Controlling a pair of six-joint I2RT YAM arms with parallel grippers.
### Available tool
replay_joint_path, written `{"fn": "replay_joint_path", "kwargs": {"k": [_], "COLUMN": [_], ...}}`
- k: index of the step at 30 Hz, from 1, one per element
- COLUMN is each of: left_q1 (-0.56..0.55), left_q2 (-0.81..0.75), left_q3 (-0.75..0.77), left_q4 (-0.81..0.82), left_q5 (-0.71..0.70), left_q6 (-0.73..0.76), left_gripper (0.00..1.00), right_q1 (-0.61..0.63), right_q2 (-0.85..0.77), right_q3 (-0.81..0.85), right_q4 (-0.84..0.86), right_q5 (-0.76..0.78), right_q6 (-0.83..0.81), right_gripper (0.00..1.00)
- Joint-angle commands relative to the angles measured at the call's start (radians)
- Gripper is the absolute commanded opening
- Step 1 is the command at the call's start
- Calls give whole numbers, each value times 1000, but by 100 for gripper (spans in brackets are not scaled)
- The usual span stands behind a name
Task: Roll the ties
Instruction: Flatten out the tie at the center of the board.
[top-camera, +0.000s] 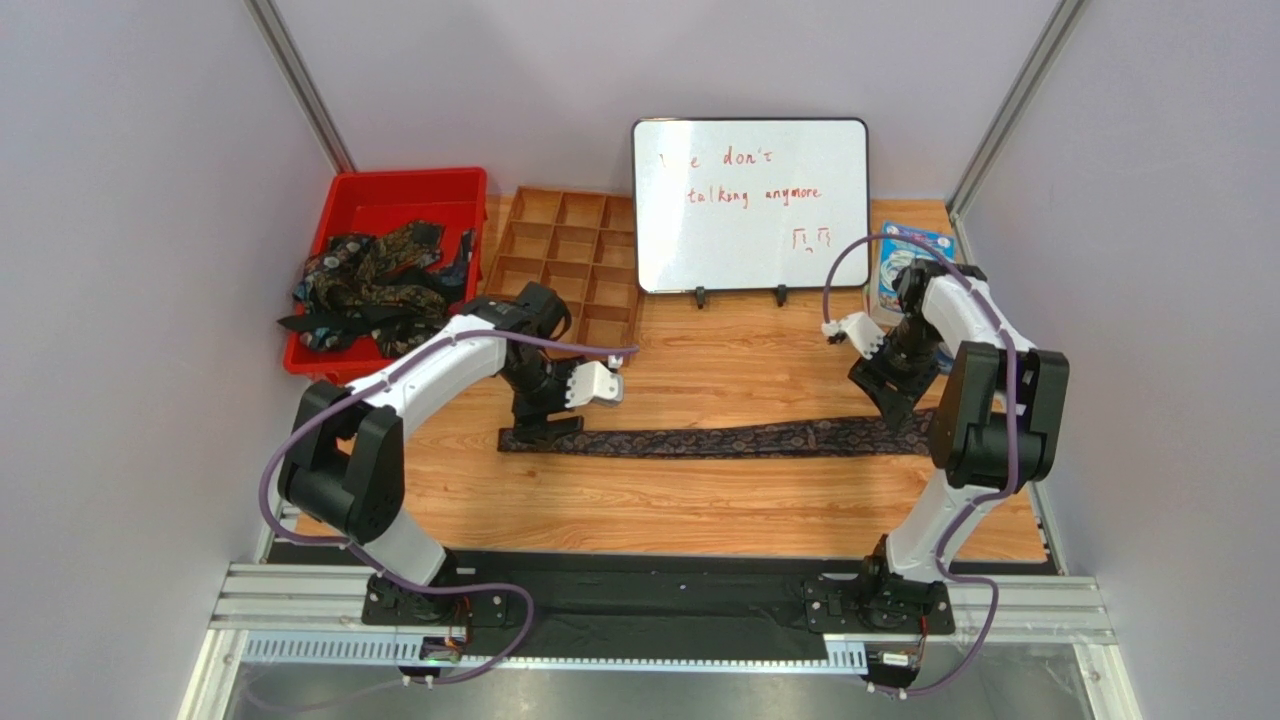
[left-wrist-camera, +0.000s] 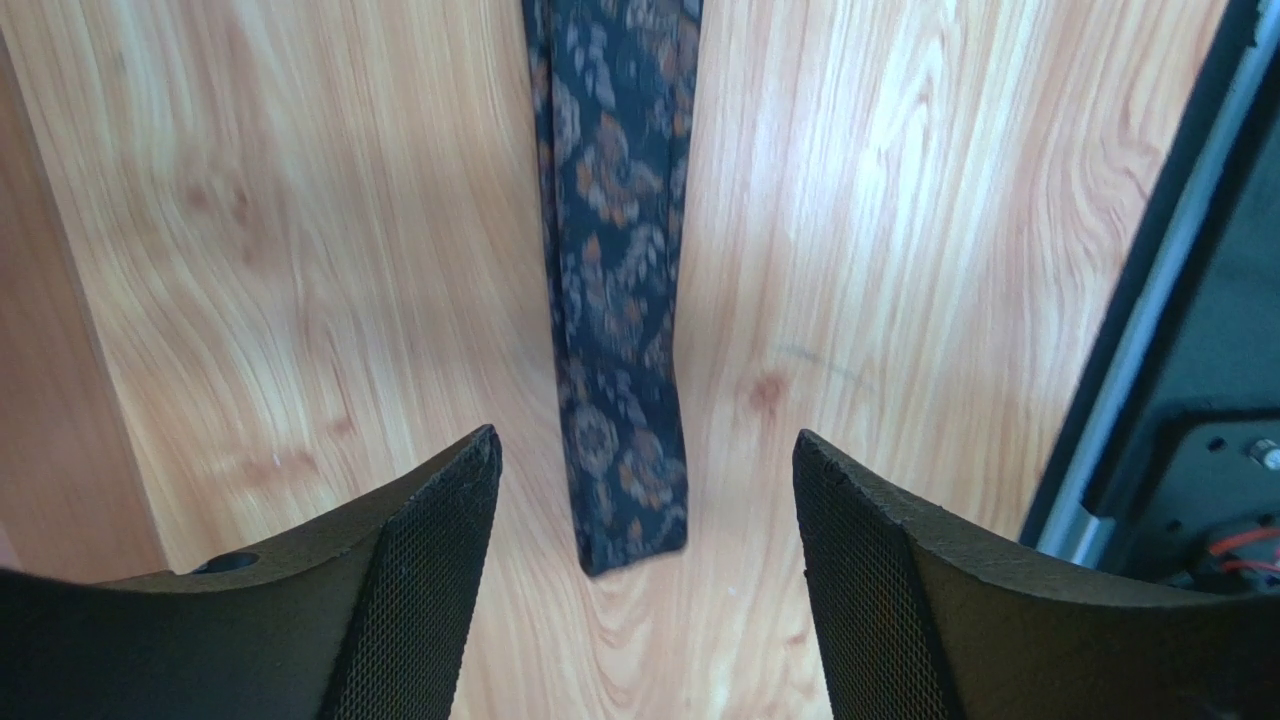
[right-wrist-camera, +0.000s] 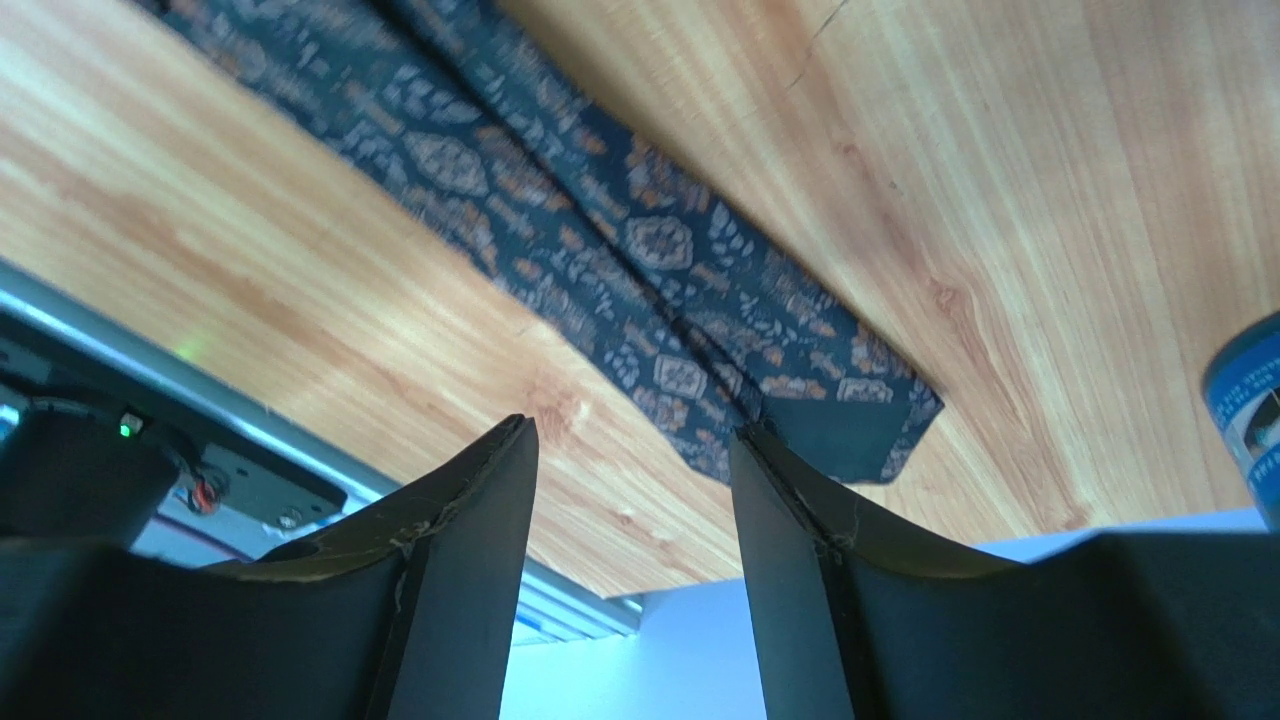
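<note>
between the left gripper (left-wrist-camera: 646, 438) fingers (left-wrist-camera: 436, 578), parted — tie (left-wrist-camera: 616, 300) end, flat

Jaws of the right gripper (right-wrist-camera: 631, 438) stand apart above the tie (right-wrist-camera: 631, 255) lying flat on the table (right-wrist-camera: 977, 180)

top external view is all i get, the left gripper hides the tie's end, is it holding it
observer: No. In the left wrist view the left gripper is open, and the tie has its narrow end lying flat on the table between the fingers, untouched.
operator: and the right gripper, got the other end
observer: No. The right gripper is open too, with nothing between its fingers. The wide pointed end lies on the table beside one fingertip.
operator: which face of the tie is up there
observer: It looks like the back. The right wrist view shows a seam running down its middle.
</note>
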Motion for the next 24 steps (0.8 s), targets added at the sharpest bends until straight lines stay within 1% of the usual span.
{"fn": "replay_joint_path", "kwargs": {"k": [1, 4, 8, 11, 12, 14, 16, 18, 20, 22, 23, 24], "left_q1": [-52, -67, -70, -70, -72, -70, -70, -70, -70, -70, -70, -72], "left_q2": [12, 12, 29, 46, 48, 48, 43, 32, 31, 37, 39, 37], "left_q3": [-41, -66, -77, -101, -109, -129, -144, -161, -167, -164, -159, -156], "left_q4": [154, 231, 249, 252, 247, 235, 229, 233, 235, 238, 238, 238], "left_q5": [-22, -73, -85, -107, -110, -108, -110, -104, -95, -94, -101, -104], "left_q6": [-24, -27, 10, 43, 52, 80, 86, 85, 77, 74, 63, 60], "left_gripper": [75, 73, 72, 66, 61, 59, 60, 64, 64, 61, 57, 47], "right_q1": [-5, -11, -16, -19, -24, -30, -39, -42, -42, -44, -44, -47], "right_q2": [42, 69, 106, 145, 155, 184, 206, 212, 215, 220, 221, 221], "right_q3": [-2, 6, -8, -12, -11, 1, 11, 11, 5, 0, -5, -6], "right_q4": [113, 110, 104, 107, 109, 112, 110, 110, 112, 119, 124, 128], "right_q5": [21, 17, 17, 28, 30, 34, 39, 47, 51, 54, 59, 60], "right_q6": [97, 118, 120, 123, 126, 129, 128, 123, 117, 118, 117, 117], "right_gripper": [55, 55, 56, 56, 57, 57, 57, 57, 57, 58, 58, 58]}}
